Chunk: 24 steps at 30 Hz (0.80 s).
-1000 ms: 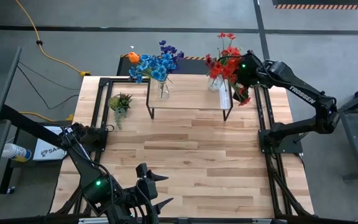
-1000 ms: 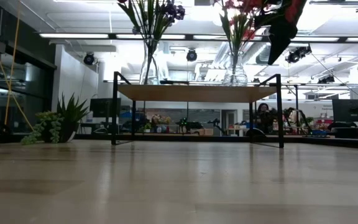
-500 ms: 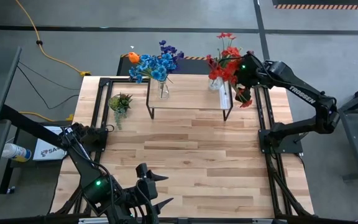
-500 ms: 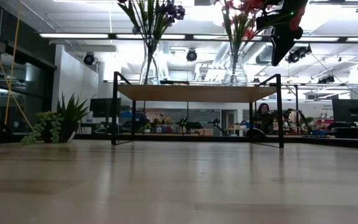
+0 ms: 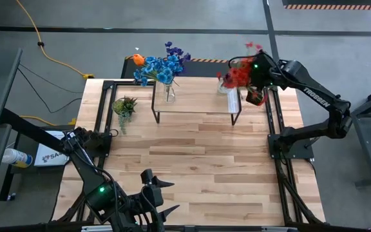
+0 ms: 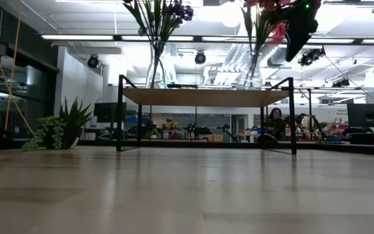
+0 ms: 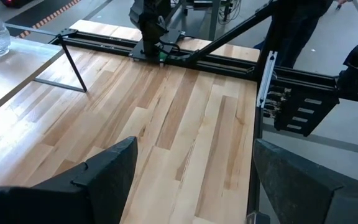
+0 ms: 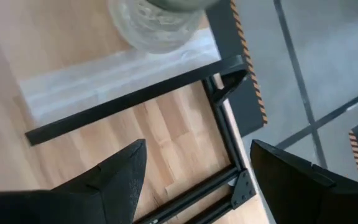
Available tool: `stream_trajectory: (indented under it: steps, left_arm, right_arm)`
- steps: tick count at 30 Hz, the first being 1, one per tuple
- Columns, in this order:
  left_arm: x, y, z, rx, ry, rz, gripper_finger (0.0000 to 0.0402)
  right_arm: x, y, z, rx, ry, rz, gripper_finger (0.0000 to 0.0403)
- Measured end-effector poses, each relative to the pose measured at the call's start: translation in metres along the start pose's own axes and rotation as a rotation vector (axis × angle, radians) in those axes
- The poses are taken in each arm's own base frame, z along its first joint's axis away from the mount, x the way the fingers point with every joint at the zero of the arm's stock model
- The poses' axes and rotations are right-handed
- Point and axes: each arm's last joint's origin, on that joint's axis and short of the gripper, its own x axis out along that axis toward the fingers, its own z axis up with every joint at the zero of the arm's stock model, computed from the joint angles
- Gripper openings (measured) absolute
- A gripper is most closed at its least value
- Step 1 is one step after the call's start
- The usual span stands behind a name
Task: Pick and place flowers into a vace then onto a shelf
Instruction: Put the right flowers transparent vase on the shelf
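The right gripper [image 5: 257, 82] hangs spread and empty above the far right end of the shelf [image 5: 198, 96], just beside the red flowers [image 5: 239, 74]. A moment ago those blooms stood straighter; now the glass vase [image 6: 252, 70] leans right on the shelf, so it may tip. The blue and orange flowers [image 5: 160, 66] stand upright at the left end. The left gripper [image 5: 154, 193] waits spread at the near edge.

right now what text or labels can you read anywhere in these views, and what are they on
"TROSSEN", white letters on the right arm, high view.
"SA", start of a cut-off word on a white box beside the table; the rest is hidden by the left arm.
No other readable text.
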Motion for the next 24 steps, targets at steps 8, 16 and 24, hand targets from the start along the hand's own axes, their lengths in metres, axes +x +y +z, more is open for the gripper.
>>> stream_trajectory:
  steps: [8,16,24]
  left_arm:
    - [0.0,0.0,0.0,0.004,0.004,0.001,0.0353]
    - [0.0,0.0,-0.001,0.013,0.023,-0.009,0.0353]
    - [0.0,0.001,-0.002,0.018,0.026,-0.006,0.0353]
  right_arm:
    - [0.0,0.001,0.001,-0.008,-0.013,0.021,0.0277]
    - [0.0,-0.002,0.006,-0.025,-0.064,-0.008,0.0277]
    - [0.0,-0.004,0.012,-0.029,-0.124,-0.024,0.0277]
